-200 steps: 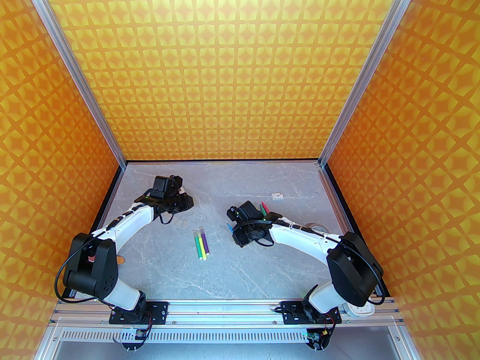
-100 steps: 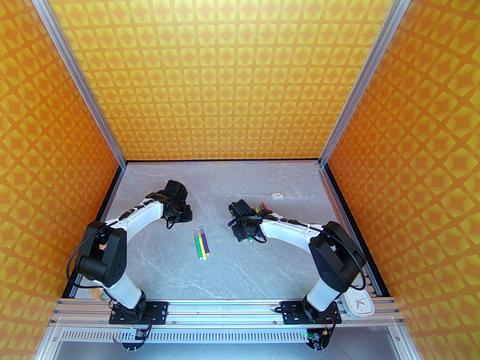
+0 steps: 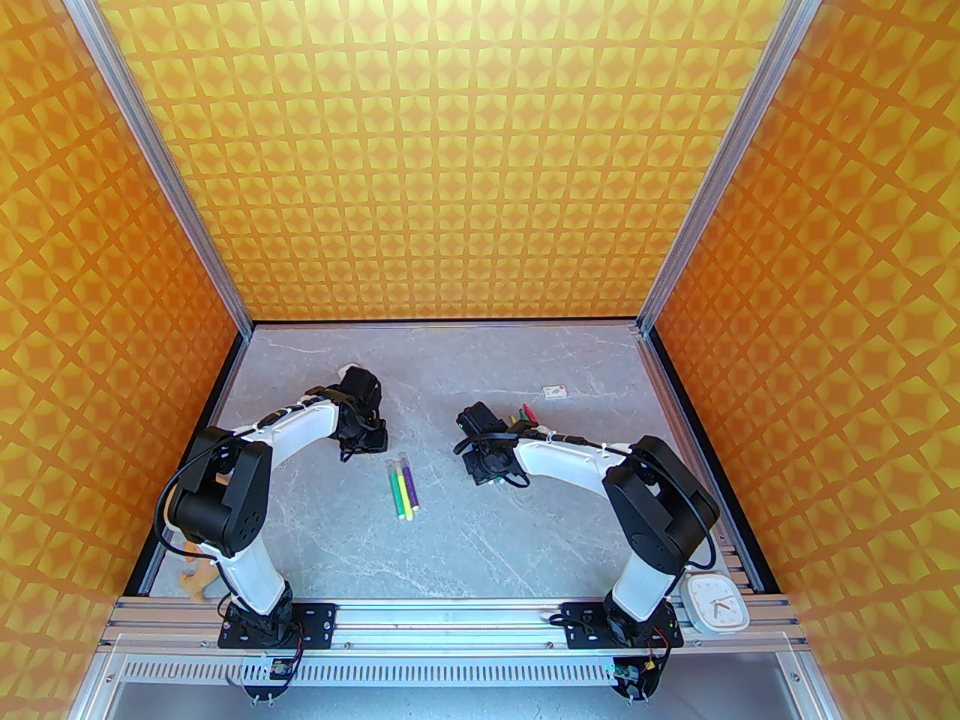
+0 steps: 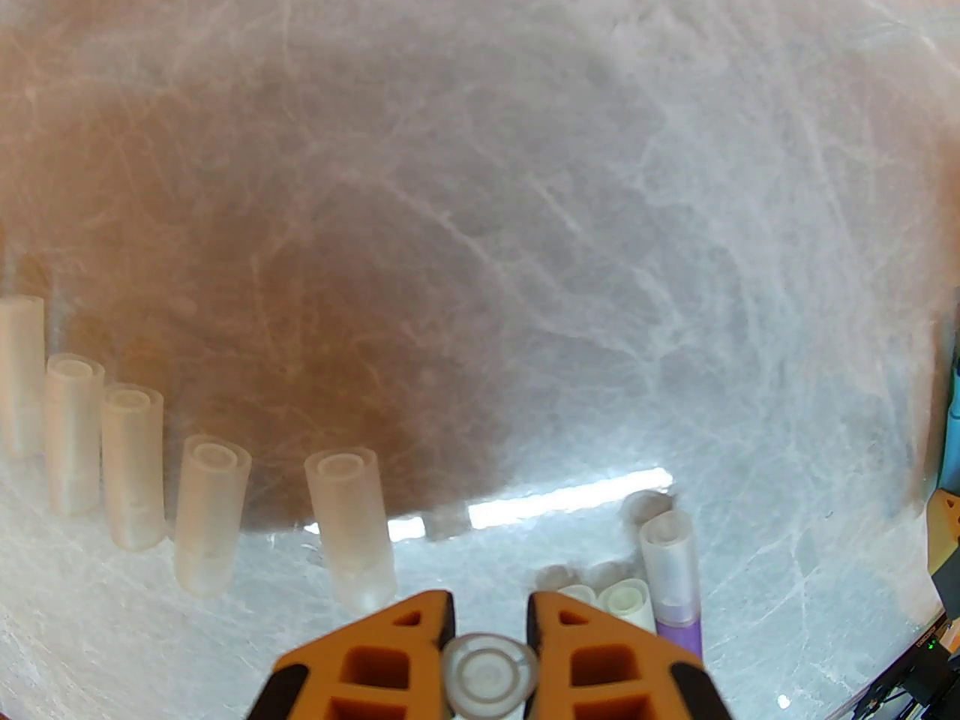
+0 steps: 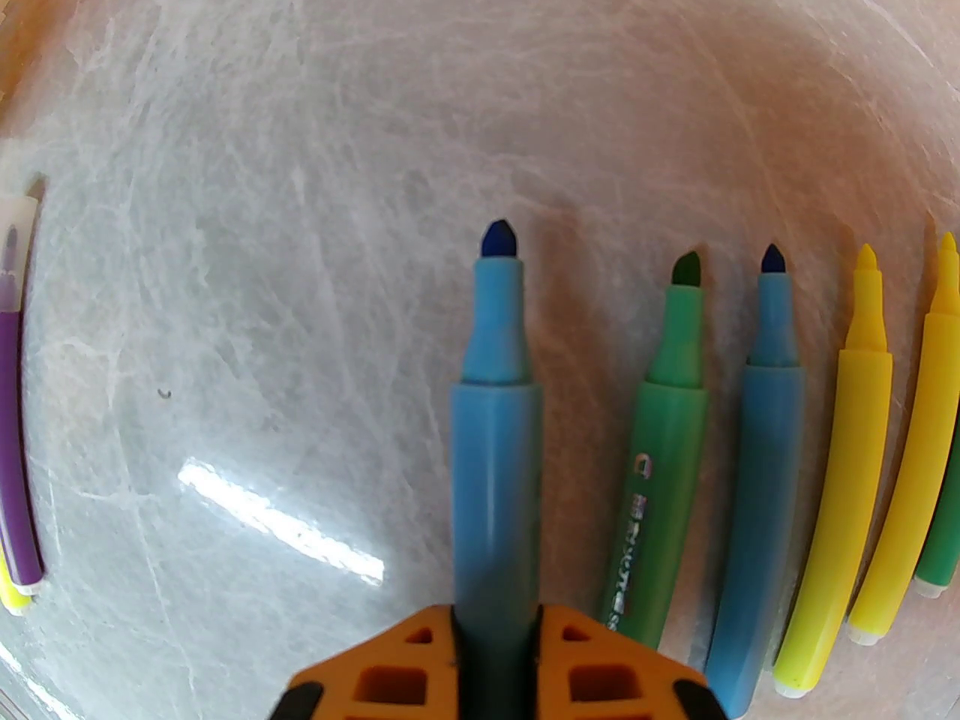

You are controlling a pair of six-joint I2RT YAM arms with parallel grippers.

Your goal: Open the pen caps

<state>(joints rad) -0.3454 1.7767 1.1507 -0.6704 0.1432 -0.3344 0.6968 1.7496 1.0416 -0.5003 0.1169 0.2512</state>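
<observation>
My left gripper (image 4: pixel 489 612) is shut on one translucent pen cap (image 4: pixel 489 676), seen end-on between the orange fingers. Several loose caps (image 4: pixel 210 522) lie in a row on the grey table to its left. My right gripper (image 5: pixel 495 616) is shut on a blue pen (image 5: pixel 495 439) whose tip is bare. Beside that pen lie uncapped green (image 5: pixel 667 447), blue (image 5: pixel 765 477) and yellow (image 5: pixel 847 477) pens. Three capped pens (image 3: pixel 401 486), green, yellow and purple, lie mid-table between the left gripper (image 3: pixel 367 439) and the right gripper (image 3: pixel 486 473).
A small white card (image 3: pixel 555 391) lies at the back right. A white clock (image 3: pixel 716 603) sits at the near right corner and a wooden object (image 3: pixel 196 578) at the near left edge. Orange patterned walls enclose the table on three sides.
Both arms have folded inward, elbows rising. The left gripper has come nearer and to the right, over the row of caps. The right gripper has turned and shifted slightly, still holding the blue pen.
</observation>
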